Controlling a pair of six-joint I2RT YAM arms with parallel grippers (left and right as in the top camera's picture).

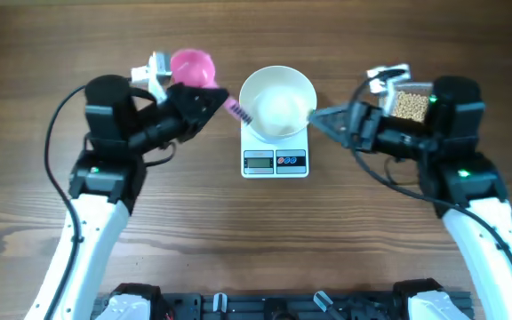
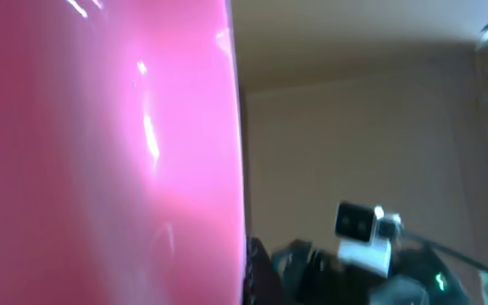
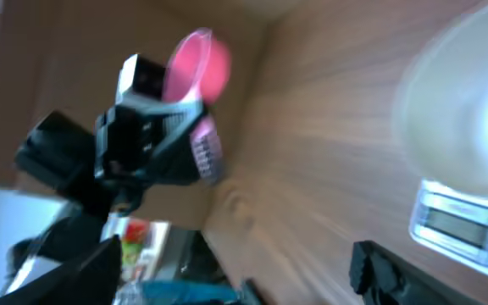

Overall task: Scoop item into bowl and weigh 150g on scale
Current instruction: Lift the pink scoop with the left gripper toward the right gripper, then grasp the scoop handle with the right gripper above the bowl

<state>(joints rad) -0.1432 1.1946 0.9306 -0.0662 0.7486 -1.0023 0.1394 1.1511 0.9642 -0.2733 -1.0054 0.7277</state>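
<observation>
Beans point(image 1: 409, 105) lay far right, beyond the bowl point(image 1: 278, 102) from the scoop point(image 1: 191, 67) clenched in the left tool point(image 1: 218, 100); the right tool point(image 1: 316, 116), spread empty, stood nearer them.

Left arm point(image 1: 92, 236), right arm point(image 1: 492, 236): my lower links are smooth and white, my upper joints black, boxy housings. One green light point(image 1: 96, 169) glows on the left arm, a second light point(image 1: 463, 173) on the right.

A thin black cable point(image 1: 49, 133) loops outside the left arm, and a right cable point(image 1: 356, 151) curves beside the right forearm.

Small white left camera point(image 1: 154, 69) at the wrist, with a matching right camera point(image 1: 388, 76).

Left gripper point(image 1: 223, 100) and right gripper point(image 1: 316, 115): black, tapering to points.

Black bases point(image 1: 136, 300) at the near edge.
</observation>
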